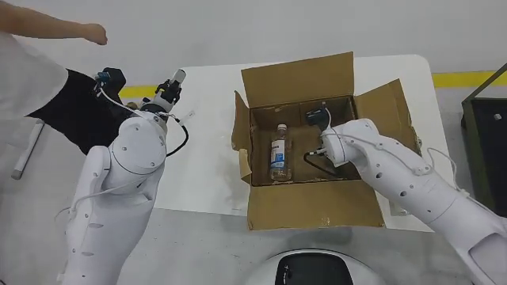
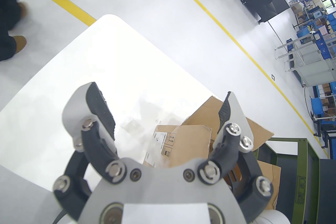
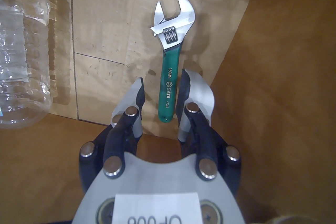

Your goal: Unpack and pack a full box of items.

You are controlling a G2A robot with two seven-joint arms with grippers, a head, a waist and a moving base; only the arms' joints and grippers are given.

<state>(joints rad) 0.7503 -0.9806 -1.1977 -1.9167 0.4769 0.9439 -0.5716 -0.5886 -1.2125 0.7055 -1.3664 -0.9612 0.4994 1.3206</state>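
An open cardboard box stands on the white table. A clear plastic bottle lies on the box floor, and it also appears in the right wrist view. Beside it, near a box corner, lies an adjustable wrench with a green handle. My right gripper is down inside the box, open, with one finger on each side of the wrench handle. My left gripper hangs open and empty over the table's left part, away from the box.
The box flaps stand up and outward around the opening. A green metal cart stands right of the table and appears behind the box. Bare table top lies left of the box.
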